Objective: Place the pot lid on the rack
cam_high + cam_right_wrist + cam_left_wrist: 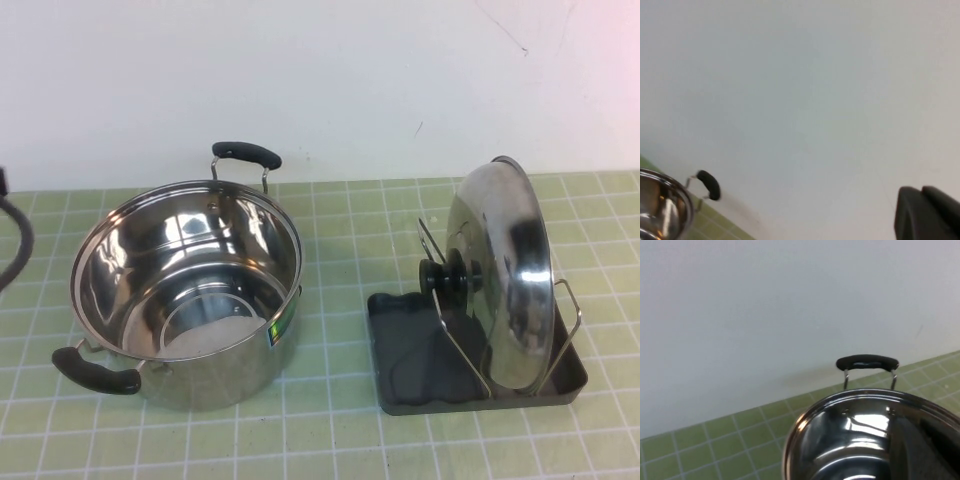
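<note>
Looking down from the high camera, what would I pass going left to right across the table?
Dark cable at the edge → pot → rack → pot lid standing in it. Neither the left nor the right gripper shows here.

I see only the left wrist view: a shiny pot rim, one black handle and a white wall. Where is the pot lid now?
Observer: In the high view the pot lid stands on edge in the rack, between the wire uprights, to the right of the pot.
Operator: Which way does its knob point?
Observer: The black knob points left, toward the pot.
Operator: Does any gripper hold the lid?
Observer: No. Neither the left gripper nor the right gripper appears in the high view; the right wrist view shows only a dark part at its edge, against the wall.
Operator: Is the pot empty?
Observer: Yes, its inside shows only bare steel.
</note>
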You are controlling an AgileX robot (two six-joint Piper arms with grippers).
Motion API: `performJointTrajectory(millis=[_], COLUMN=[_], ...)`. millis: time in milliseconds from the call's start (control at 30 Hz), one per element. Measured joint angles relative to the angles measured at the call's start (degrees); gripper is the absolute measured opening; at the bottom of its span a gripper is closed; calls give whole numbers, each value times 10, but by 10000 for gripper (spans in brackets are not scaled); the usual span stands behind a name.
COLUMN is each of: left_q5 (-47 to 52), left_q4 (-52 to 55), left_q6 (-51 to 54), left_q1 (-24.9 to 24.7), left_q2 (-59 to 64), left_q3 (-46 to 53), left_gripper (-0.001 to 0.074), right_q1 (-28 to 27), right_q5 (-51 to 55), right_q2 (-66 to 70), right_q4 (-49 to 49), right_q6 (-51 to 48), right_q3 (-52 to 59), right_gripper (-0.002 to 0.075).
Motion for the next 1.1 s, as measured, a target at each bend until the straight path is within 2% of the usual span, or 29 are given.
performJointTrajectory(millis=[133, 333, 467, 633, 800, 1100], left_q5=[66, 191, 248, 254, 240, 188], left_q4=[18, 23, 20, 19, 19, 20], left_q6=[-39, -53, -86, -100, -101, -104], left_q1=[0, -3, -50, -142, -200, -212], left_q2=[-71, -201, -240, -251, -251, -251], left_q3=[47, 165, 234, 296, 334, 369], left_gripper=[1, 1, 0, 0, 0, 0], right_q1=[-1, -1, -1, -1, -1, -1], right_q5=[-42, -4, 8, 9, 10, 10], right_q2=[-80, -180, -215, -219, -219, -219], right_q4=[-1, -1, -1, -1, -1, -1], right_q6=[-6, -8, -8, -8, -8, -8], right_q3=[75, 177, 212, 227, 228, 228], right_gripper=[-1, -1, -1, -1, -1, -1])
